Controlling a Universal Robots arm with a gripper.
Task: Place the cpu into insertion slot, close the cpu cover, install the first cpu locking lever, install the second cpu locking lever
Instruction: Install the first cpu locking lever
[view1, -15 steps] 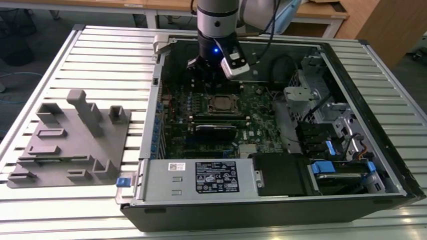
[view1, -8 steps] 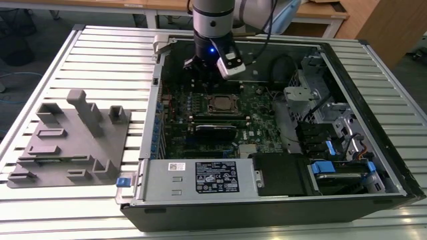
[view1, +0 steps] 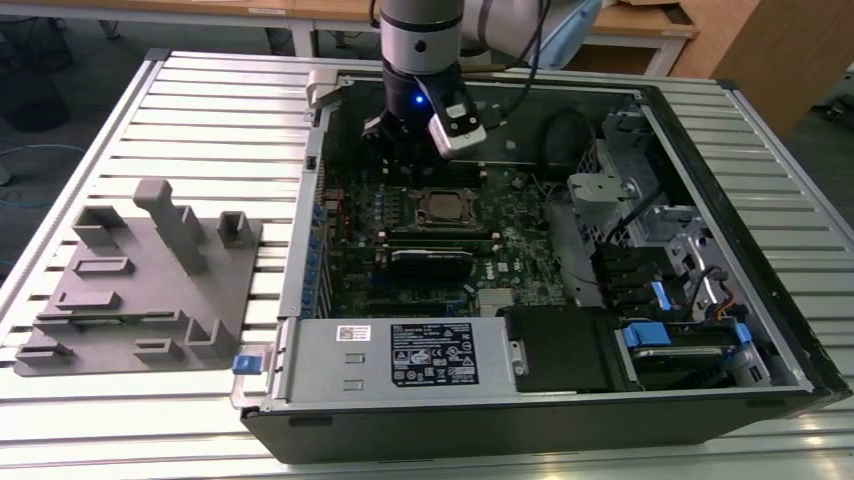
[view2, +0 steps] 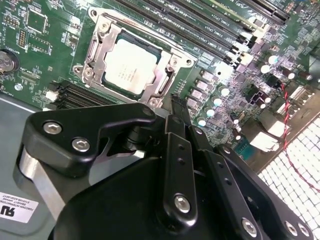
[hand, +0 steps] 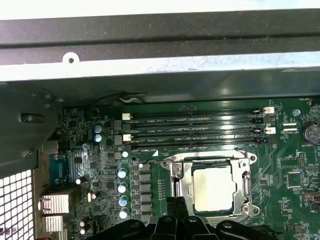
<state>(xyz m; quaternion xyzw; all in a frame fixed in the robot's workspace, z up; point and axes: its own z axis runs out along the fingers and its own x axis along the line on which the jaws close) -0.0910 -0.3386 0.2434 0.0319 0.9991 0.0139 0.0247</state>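
The cpu (view2: 131, 65) lay seated flat in the insertion slot (view1: 445, 207), near the middle of the exterior view, with the cpu cover (view2: 165, 84) down around it. The gripper (view2: 176, 102) hung in the upper centre of that frame, just above the slot. Its tips pointed down at the cover's left edge. The jaws looked drawn together, gripping nothing. The arm stood nearly upright over the open computer case (view1: 747, 395).

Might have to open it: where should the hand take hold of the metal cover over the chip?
Probably by one outer side bar of the cover, coming straight down from above. It lies flat around the chip, so only its thin outer rim offers an edge; the window's edges hug the chip.
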